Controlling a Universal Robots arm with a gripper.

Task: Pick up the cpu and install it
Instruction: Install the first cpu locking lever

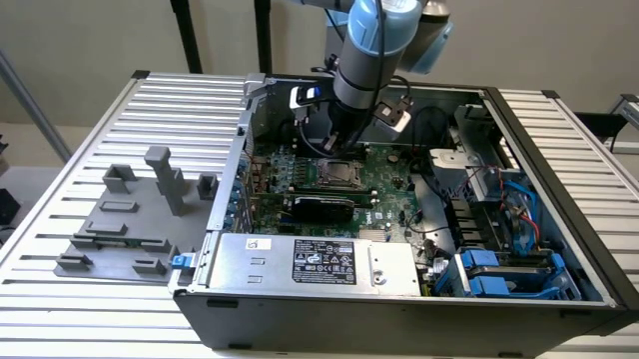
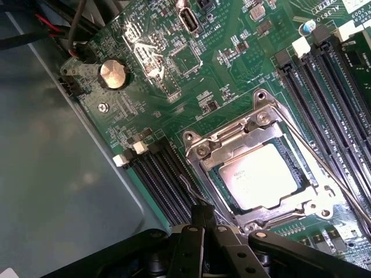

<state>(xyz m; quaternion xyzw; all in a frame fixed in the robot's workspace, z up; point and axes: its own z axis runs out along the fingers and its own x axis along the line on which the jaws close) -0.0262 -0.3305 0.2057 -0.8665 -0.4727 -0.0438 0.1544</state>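
The cpu, a pale silver square chip, lies flat inside the metal socket frame on the green motherboard. My gripper is shut with its black fingertips pressed together and nothing between them. It hangs just off one corner of the socket frame, close to a thin wire lever. In the exterior view my gripper reaches down into the open computer case, right above the socket and the cpu.
A silver power supply box with a black label sits at the near side of the case. Memory slots flank the socket. Cables and blue drive bays fill the exterior view's right. A grey fixture stands on the slatted table.
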